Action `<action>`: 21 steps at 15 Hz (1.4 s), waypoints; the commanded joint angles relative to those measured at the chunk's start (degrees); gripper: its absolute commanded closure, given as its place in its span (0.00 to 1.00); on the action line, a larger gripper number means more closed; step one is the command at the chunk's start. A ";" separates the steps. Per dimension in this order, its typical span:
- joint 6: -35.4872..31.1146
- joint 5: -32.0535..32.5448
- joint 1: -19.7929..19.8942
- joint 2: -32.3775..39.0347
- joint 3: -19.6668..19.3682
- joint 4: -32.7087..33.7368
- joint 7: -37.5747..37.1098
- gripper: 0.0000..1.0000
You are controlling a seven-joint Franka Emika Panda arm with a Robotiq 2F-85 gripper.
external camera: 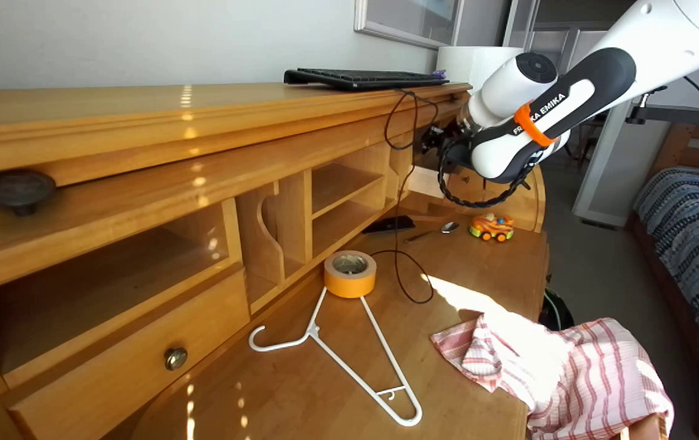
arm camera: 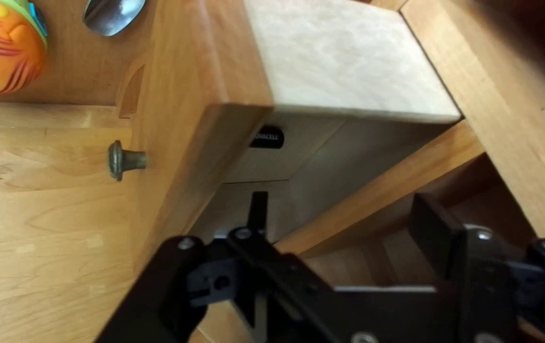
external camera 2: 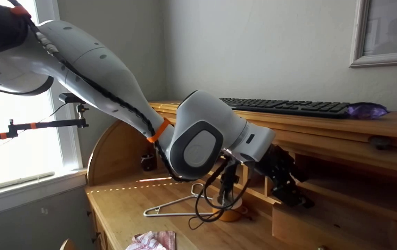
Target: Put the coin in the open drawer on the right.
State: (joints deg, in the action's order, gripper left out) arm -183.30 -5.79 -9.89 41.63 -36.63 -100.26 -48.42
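The small open drawer has a honey-coloured front, a dark metal knob and a pale inside. It also shows at the lower right in an exterior view. A black round-edged piece with Duracell-like lettering lies inside it, partly hidden by the front; I cannot tell whether this is the coin. No other coin shows. My gripper is open, with nothing seen between its fingers. One finger overlaps the drawer's near end in the wrist view; the other is over the dark cubby beside it. In both exterior views my gripper is low by the desk's cubbies.
An orange toy car and a spoon lie on the desk by the drawer. A tape roll, white hanger, dangling cable and striped cloth are farther along. A keyboard lies on the top shelf.
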 commanded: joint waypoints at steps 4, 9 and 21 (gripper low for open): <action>-8.97 -1.10 -6.25 0.30 -5.61 -4.99 -1.18 0.00; -15.50 -2.25 -16.67 0.87 -15.94 -14.02 1.04 0.00; 4.20 7.75 -54.93 -22.73 -47.13 -38.80 21.96 0.00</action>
State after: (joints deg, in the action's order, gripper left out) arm -189.80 -1.12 -53.59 28.60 -73.10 -135.29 -32.55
